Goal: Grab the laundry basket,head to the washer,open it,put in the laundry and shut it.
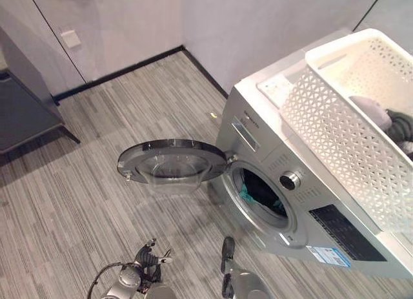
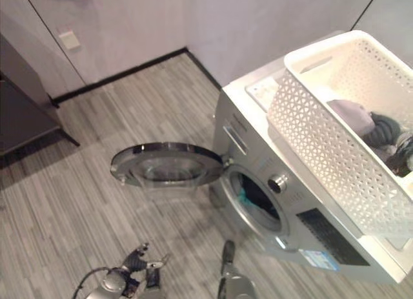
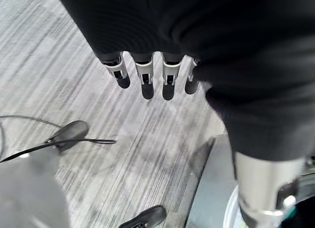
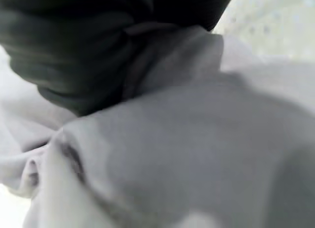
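The white lattice laundry basket (image 1: 335, 118) stands on top of the silver washer (image 1: 258, 124). In the basket lies a pale grey garment (image 1: 371, 108), and my right hand (image 2: 385, 130) is down against it, its dark cover showing among the cloth (image 4: 197, 139). The washer's round door (image 1: 173, 162) hangs wide open to the left, upright over the floor. Teal cloth (image 1: 248, 197) shows inside the drum. My left hand (image 3: 144, 73) hangs open over the striped floor beside the washer's front, holding nothing.
A dark cabinet (image 1: 26, 112) stands at the far left against the wall. A small scrap (image 1: 213, 115) lies on the floor by the washer's far corner. The washer's knob (image 1: 290, 180) sits right of the drum opening. Striped floor stretches left of the open door.
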### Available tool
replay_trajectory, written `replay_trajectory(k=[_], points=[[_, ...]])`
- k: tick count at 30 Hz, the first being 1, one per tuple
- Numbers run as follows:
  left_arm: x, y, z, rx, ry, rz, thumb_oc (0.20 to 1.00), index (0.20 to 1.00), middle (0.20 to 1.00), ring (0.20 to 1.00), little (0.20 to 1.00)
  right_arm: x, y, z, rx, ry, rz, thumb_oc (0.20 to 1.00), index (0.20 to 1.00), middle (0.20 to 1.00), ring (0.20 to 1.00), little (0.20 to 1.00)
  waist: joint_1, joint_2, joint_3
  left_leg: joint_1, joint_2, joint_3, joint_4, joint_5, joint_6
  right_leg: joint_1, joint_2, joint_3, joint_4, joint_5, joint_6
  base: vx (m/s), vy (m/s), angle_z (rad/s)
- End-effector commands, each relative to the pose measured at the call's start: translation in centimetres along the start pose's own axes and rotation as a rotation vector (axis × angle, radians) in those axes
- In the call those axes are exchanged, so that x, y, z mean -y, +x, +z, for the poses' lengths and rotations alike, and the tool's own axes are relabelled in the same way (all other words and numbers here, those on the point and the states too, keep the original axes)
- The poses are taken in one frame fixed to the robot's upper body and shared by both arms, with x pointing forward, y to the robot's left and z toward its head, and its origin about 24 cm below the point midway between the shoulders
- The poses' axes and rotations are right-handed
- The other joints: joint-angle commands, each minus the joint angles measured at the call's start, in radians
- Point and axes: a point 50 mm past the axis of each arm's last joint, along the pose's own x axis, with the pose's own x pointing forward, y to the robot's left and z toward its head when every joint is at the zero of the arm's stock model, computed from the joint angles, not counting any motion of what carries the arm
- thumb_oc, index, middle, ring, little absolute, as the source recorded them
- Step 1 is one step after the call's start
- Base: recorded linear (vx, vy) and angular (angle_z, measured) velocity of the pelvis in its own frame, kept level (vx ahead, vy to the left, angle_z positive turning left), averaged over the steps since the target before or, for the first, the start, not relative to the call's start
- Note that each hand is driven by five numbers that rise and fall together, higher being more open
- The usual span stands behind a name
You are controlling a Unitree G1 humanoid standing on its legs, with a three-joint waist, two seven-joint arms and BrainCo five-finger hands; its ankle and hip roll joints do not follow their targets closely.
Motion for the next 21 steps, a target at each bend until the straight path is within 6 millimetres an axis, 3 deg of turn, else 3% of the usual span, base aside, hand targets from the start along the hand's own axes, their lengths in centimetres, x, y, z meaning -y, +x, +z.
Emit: replay_trajectory(k=[1,2,4,9,15,18,21], points=[[-1.5,-0.1,-0.4,-0.007,0.064,0.018,1.000,1.000,1.000,1.000,1.000,1.6,-0.3,0.8,0.106,0.165,-0.164,0.200,0.200,0.200,0.200,0.200,-0.001,-0.082,-0.026,0.038,0.033,0.038,0.004,0.017,-0.027,0.045,-0.020,0.086,0.000,-0.138,0.056,0.06,-0.008,-0.01],[-1.4,-0.2,-1.1,-0.031,0.075,0.009,1.000,1.000,1.000,1.000,1.000,4.4,-1.5,0.7,0.148,0.245,-0.305,0.200,0.200,0.200,0.200,0.200,-0.005,-0.088,-0.047,0.058,0.033,0.040,0.004,0.008,-0.027,0.067,-0.017,0.088,0.000,-0.143,0.056,0.06,-0.007,0.01],[-1.3,-0.3,-1.2,-0.036,0.078,0.006,1.000,1.000,1.000,1.000,1.000,5.0,-1.9,0.7,0.156,0.259,-0.336,0.200,0.200,0.200,0.200,0.200,-0.007,-0.090,-0.056,0.064,0.032,0.042,0.004,0.005,-0.027,0.072,-0.017,0.087,0.000,-0.145,0.056,0.05,-0.004,0.00],[-1.4,-0.7,-2.7,-0.093,0.089,0.019,1.000,1.000,1.000,1.000,1.000,10.2,-4.9,1.5,0.303,0.450,-0.661,0.200,0.200,0.200,0.200,0.200,-0.018,-0.098,-0.103,0.108,0.034,0.049,0.004,-0.016,-0.024,0.113,-0.011,0.093,0.000,-0.151,0.057,0.06,0.004,0.00],[-1.5,-0.7,-2.9,-0.105,0.118,0.037,1.000,1.000,1.000,1.000,1.000,12.3,-6.4,3.5,0.446,0.513,-0.874,0.200,0.200,0.200,0.200,0.200,-0.014,-0.094,-0.129,0.136,0.030,0.056,0.004,-0.033,-0.017,0.136,-0.013,0.096,0.000,-0.150,0.058,0.04,0.018,-0.06],[-1.5,-0.7,-2.6,-0.096,0.121,0.046,1.000,1.000,1.000,1.000,1.000,13.0,-6.8,4.9,0.487,0.477,-0.943,0.200,0.200,0.200,0.200,0.200,-0.012,-0.090,-0.137,0.145,0.028,0.055,0.004,-0.039,-0.013,0.143,-0.016,0.097,0.000,-0.149,0.059,0.02,0.030,-0.05],[-1.4,-0.3,-1.3,-0.046,0.127,0.068,1.000,1.000,1.000,1.000,1.000,13.0,-7.9,7.5,0.568,0.355,-1.118,0.200,0.200,0.200,0.200,0.200,-0.009,-0.074,-0.145,0.156,0.014,0.048,0.004,-0.050,-0.001,0.156,-0.025,0.098,0.000,-0.147,0.061,0.02,0.067,-0.02]])
